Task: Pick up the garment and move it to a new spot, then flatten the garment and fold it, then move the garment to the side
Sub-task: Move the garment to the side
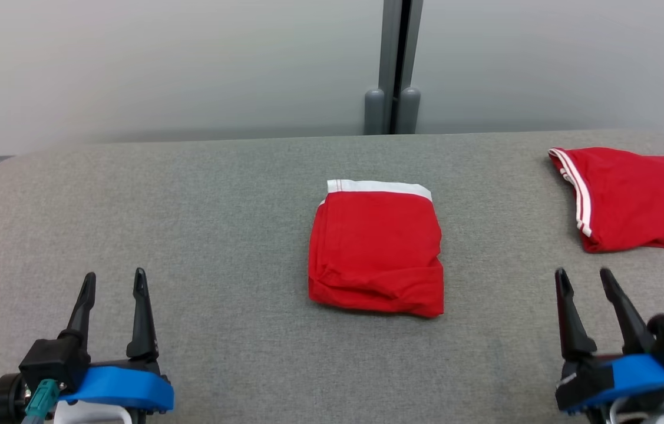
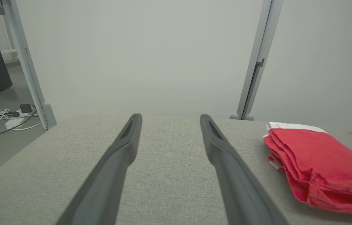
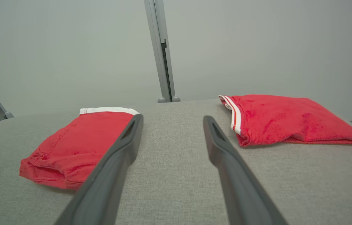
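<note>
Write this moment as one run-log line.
left gripper: open, empty | right gripper: open, empty | folded garment: centre, untouched | second garment: far right

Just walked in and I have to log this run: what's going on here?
Nothing is being handled right now. The left gripper and right gripper sit open and empty at the near side of the grey table. A folded red garment with a white band lies in the middle, touched by neither. A second red garment lies at the far right. The fold looks done; moving it aside is not.
</note>
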Available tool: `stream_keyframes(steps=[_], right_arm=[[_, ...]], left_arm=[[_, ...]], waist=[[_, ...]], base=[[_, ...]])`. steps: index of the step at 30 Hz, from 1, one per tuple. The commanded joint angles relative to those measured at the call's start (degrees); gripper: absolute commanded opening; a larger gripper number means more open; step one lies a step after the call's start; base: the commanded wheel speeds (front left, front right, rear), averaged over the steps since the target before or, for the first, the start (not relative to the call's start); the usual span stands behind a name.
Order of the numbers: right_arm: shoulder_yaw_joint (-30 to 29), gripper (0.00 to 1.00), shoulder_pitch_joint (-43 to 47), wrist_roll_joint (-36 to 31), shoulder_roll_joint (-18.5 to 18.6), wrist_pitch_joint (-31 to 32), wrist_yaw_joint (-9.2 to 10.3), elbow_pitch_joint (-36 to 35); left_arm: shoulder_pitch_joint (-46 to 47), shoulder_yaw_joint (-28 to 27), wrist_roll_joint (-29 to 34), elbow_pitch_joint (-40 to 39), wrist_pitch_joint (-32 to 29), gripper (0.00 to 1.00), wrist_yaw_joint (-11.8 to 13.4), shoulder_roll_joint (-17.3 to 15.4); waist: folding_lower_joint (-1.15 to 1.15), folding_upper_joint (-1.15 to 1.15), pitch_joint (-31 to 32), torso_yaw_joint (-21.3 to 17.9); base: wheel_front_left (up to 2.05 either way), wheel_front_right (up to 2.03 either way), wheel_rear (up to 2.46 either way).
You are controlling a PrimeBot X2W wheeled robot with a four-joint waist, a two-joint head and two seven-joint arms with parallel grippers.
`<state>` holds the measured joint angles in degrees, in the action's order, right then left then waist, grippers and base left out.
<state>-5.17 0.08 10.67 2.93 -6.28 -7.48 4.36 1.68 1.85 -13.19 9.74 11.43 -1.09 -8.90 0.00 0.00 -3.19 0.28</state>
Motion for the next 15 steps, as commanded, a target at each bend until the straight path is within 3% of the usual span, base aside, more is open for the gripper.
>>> stream_keyframes(steps=[1,8,15], right_arm=[[0.40,1.00,-3.05,-0.48,-0.05,0.26,-0.04,0.32],[3.57,1.00,-14.80,-2.73,-0.03,3.38,-0.04,3.67],[4.54,1.00,-24.07,-4.50,0.00,6.68,-0.04,12.76]], left_arm=[[1.28,0.14,-0.29,-0.18,0.16,1.00,-0.02,-0.07],[3.89,1.33,-0.55,0.40,0.66,1.00,-0.30,0.62],[6.48,2.11,-0.92,1.69,1.68,1.00,-0.59,1.38]], waist=[[0.00,0.00,-0.61,0.68],[0.00,0.00,-3.23,3.48],[0.00,0.00,-6.84,7.09]], base=[[0.00,0.00,0.00],[0.00,0.00,0.00],[0.00,0.00,0.00]])
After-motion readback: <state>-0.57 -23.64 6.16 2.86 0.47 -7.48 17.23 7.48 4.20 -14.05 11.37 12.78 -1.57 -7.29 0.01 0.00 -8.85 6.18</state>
